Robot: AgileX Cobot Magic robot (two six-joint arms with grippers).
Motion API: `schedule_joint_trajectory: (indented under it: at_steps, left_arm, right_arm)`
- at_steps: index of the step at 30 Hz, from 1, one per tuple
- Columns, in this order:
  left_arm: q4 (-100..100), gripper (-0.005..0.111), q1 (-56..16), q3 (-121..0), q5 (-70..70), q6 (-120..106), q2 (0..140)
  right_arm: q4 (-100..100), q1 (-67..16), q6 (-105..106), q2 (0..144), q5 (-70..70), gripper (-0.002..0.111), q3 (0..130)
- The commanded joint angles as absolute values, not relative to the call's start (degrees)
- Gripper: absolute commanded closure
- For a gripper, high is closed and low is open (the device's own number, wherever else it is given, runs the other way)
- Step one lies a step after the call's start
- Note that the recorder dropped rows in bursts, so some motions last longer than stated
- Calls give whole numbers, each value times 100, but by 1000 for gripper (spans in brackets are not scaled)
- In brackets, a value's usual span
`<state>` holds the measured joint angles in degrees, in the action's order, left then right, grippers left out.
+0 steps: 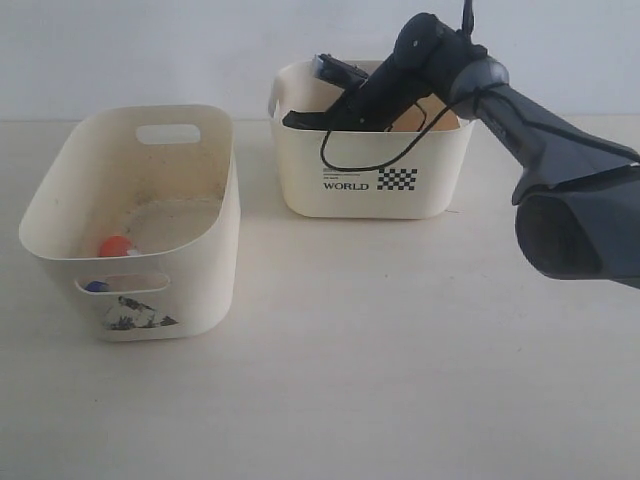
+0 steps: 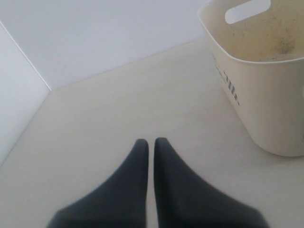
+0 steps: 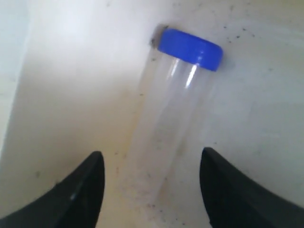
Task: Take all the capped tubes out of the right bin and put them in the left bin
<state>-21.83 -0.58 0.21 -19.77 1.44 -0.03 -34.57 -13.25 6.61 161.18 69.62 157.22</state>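
Note:
A clear capped tube point(image 3: 171, 118) with a blue cap point(image 3: 191, 48) lies on the floor of the right bin point(image 1: 340, 190), the cream tub marked "WORLD". My right gripper point(image 3: 151, 152) is down inside that bin, open, its fingers wide on either side of the tube's bottom end without touching it. In the exterior view the right gripper point(image 1: 298, 120) shows only partly behind the bin's rim. The left bin point(image 1: 190, 270) holds an orange-capped tube point(image 1: 115, 246) and a blue-capped one point(image 1: 97, 286). My left gripper point(image 2: 151, 140) is shut and empty, over bare table beside the left bin point(image 2: 266, 104).
The right arm point(image 1: 520, 120) reaches in from the right and dips over the right bin's far rim, a black cable point(image 1: 365, 165) looping down the bin's front. Pale table point(image 1: 380, 350) runs in front of both bins. A white wall point(image 2: 95, 38) stands behind.

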Motion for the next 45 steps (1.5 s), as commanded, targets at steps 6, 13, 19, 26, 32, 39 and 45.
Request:
schedule_joint_trajectory:
  at_steps: [6, 13, 19, 26, 32, 39, 45]
  left_arm:
    - [-2193, 102, -56, 0, -1957, 198, 0]
    - [-2193, 102, -56, 0, -1957, 198, 0]
    - [-2193, 102, -56, 0, -1957, 198, 0]
    - [-2193, 102, -56, 0, -1957, 198, 0]
    - [-2193, 102, -56, 0, -1957, 198, 0]
    - [-2193, 102, -56, 0, -1957, 198, 0]
    - [-2193, 102, -56, 0, -1957, 198, 0]
  right_arm:
    - [-3457, -1468, 1006, 15946, 6752, 51, 15719]
    - [-3098, -1509, 1006, 15946, 6694, 51, 15719]
    - [-2582, -1506, 798, 15946, 6895, 51, 15719]
    - [-2785, -1511, 810, 16046, 6896, 51, 15719]
    - [-3157, -1550, 836, 16193, 6896, 51, 15719]
    - [-3147, -1550, 826, 16243, 6792, 51, 15719]
    - [-3167, -1550, 785, 16341, 6874, 51, 15719]
